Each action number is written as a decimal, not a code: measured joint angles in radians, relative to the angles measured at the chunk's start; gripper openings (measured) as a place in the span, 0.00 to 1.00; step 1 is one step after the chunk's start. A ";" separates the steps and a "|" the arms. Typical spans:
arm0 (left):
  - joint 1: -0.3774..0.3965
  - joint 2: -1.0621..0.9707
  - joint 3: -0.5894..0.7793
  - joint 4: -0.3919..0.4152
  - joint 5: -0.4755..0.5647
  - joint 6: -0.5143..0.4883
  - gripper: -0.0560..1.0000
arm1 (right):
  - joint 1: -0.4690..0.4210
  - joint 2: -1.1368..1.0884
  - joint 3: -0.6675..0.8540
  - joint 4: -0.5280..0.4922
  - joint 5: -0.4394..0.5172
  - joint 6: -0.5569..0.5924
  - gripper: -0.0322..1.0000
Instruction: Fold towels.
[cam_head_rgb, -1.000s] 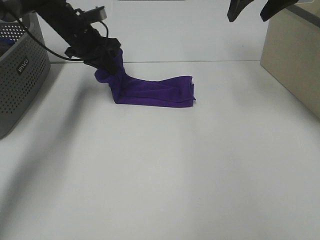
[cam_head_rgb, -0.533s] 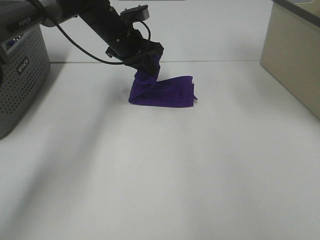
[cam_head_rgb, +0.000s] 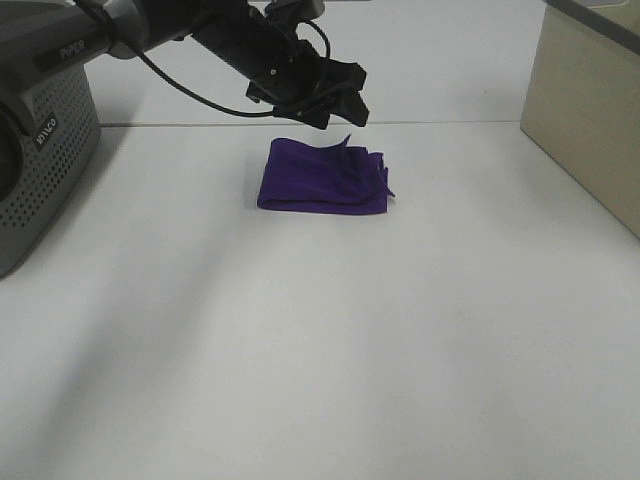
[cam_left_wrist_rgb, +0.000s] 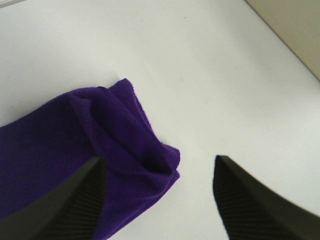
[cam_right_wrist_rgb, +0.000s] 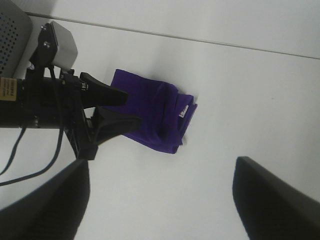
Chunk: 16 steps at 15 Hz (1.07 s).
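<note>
- Ext high: towel (cam_head_rgb: 322, 178) lies on table (cam_head_rgb: 300, 350), far-centre, doubled into a squat rectangle. L side is neat; R edge is rumpled w/ a corner poking up.
- Left pincer (cam_head_rgb: 342, 117) hovers just above that rumpled edge, jaws apart, holding nothing. Grey basket (cam_head_rgb: 45, 150) sits well apart at L, beige box (cam_head_rgb: 585, 110) at R. R arm not in this view.
- L wrist: both fingers (cam_left_wrist_rgb: 65, 205) spread wide. Towel's bunched corner sits below and between them, no contact that I can make out.
- R wrist: right pincer (cam_right_wrist_rgb: 162, 162) is high over the table, jaws wide, empty. Small white bit at towel's edge, prob the tag.
- Judgement: fold laid, release looks done.
- To do it well: lift L pincer straight up so tips don't snag the loose corner. Then press or smooth the R edge flat and square up layers before any further fold.
</note>
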 joint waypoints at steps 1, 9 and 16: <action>-0.010 0.001 0.000 -0.006 -0.009 0.000 0.68 | 0.000 -0.013 0.000 0.000 0.000 0.000 0.78; 0.015 -0.101 0.000 0.160 0.018 0.025 0.73 | 0.000 -0.064 0.000 0.002 0.000 0.000 0.78; 0.138 -0.220 0.000 0.681 0.275 -0.226 0.73 | 0.000 -0.065 0.000 -0.105 0.000 -0.028 0.78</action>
